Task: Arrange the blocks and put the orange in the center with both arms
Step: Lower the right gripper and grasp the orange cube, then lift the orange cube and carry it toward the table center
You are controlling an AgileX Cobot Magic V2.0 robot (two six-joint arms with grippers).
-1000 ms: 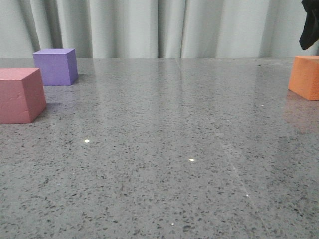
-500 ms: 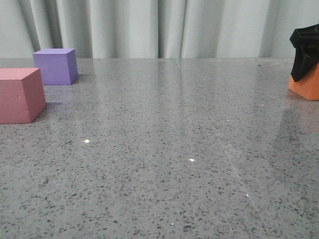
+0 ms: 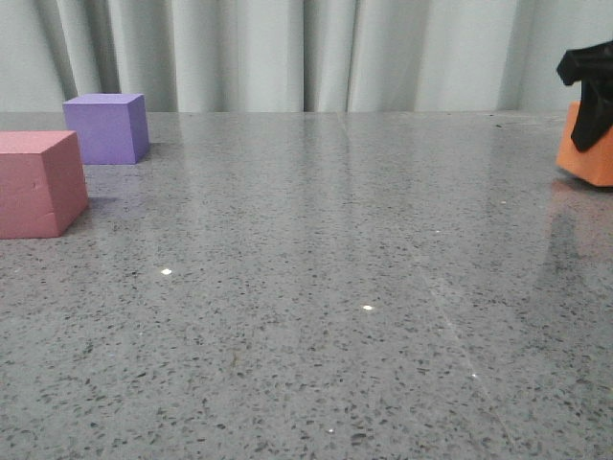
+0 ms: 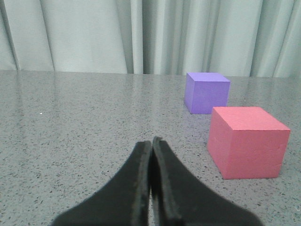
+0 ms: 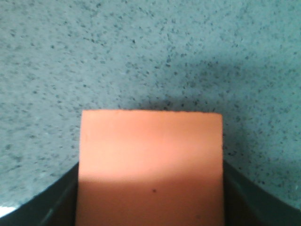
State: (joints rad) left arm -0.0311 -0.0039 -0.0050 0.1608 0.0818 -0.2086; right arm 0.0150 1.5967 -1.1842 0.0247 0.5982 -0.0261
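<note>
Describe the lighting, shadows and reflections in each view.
Front view: even light, the polished table mirrors the curtain and shows small bright glints; the orange cube is cut by the frame. Left wrist view: sharp, soft shadows beside the pink cube. Right wrist view: the orange cube's near half is shaded, and a dark shadow spreads over the table beyond it.

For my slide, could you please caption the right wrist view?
Right claw straddling the orange cube on the speckled table.

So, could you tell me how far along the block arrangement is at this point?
Early. Nothing is arranged: the purple cube and pink cube sit together at the table's left side. In hand: the right gripper is clamped on the orange cube at the far right. The left gripper is shut and idle. Centering the orange remains.
</note>
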